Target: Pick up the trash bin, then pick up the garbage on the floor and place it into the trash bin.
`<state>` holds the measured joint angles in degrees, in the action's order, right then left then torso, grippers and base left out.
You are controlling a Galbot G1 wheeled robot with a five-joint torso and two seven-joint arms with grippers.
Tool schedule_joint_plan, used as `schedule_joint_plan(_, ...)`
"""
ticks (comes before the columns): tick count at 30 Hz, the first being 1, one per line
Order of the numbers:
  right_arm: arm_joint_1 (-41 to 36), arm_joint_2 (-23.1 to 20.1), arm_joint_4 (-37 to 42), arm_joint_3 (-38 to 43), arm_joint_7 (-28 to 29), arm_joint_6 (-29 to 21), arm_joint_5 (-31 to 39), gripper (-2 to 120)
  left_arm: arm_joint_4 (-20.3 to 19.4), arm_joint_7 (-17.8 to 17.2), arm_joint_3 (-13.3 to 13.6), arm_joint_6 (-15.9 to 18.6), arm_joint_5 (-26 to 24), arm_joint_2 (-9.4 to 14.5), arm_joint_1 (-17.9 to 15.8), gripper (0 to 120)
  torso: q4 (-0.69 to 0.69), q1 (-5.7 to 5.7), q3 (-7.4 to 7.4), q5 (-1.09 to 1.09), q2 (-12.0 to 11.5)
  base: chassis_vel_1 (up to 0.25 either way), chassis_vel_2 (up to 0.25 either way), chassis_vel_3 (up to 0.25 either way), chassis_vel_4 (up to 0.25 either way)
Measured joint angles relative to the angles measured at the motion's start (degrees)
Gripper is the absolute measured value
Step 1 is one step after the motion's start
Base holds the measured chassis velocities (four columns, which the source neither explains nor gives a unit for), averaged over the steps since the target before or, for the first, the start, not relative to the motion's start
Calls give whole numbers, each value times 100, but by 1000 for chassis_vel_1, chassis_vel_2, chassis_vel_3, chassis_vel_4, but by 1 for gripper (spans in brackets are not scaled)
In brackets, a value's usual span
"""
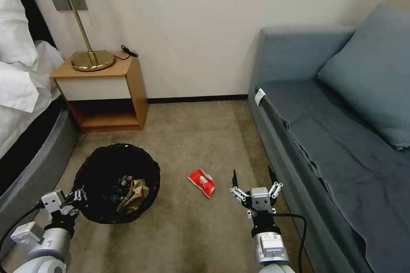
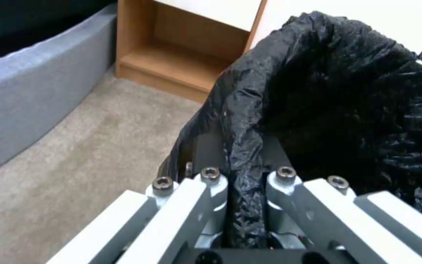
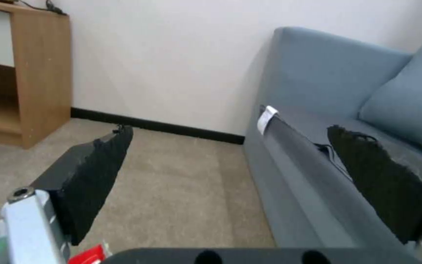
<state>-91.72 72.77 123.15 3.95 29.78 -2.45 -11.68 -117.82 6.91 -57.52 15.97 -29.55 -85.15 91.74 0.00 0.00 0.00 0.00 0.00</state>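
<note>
trash bin [image 1: 116, 183] holds crumpled brown paper bag [image 1: 134, 195] — left gripper [image 2: 243, 183] clamped on rim; right gripper [image 1: 253, 179] fingers apart.

Left gripper [image 1: 79, 198] clamped; right gripper [image 1: 253, 178] spread – raised

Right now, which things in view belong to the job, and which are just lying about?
Job: trash bin, held at its rim by left claw; red-and-white packet on carpet; brown paper bag in bin; open right claw.
Lying about: lamp, nightstand, sofa.

I see soft, even room light with faint shadows on the carpet [image 1: 205, 230]; both wrist views look blurry up close, and the bin liner [image 2: 348, 91] shows dull glints.
</note>
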Motion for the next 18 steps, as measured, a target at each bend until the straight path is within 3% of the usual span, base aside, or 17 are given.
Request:
schedule_joint_plan(13,189,-125,-199,-63,-182,149,20,100,24,4,-26,0,-34,26,19,4,-1,0,0,0,0,-81,92,84,-84)
schedule_joint_plan(18,747,-430,-407,-327,-392,-119,654,100,36,29,-14,-6,-34,23,27,4,0,0,-1,0,0,0,0,0,0)
